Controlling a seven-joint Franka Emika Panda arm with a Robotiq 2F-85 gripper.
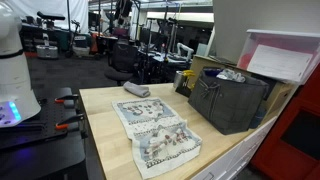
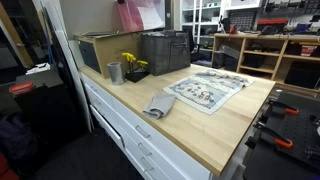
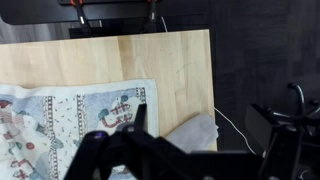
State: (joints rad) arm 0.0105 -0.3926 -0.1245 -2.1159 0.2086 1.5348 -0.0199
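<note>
White, rounded arm base [image 1: 14,60] with a blue glowing light [image 1: 10,111]; black, blocky, angular tool [image 3: 120,128].

Patterned cloth [image 1: 155,135] on wooden table [image 1: 100,115], grey rag [image 1: 136,90], dark tote [image 1: 232,100]

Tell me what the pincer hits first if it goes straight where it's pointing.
Probably the patterned cloth, near its edge beside the grey rag. The open pincer sits above the worktop; height is unclear.
</note>
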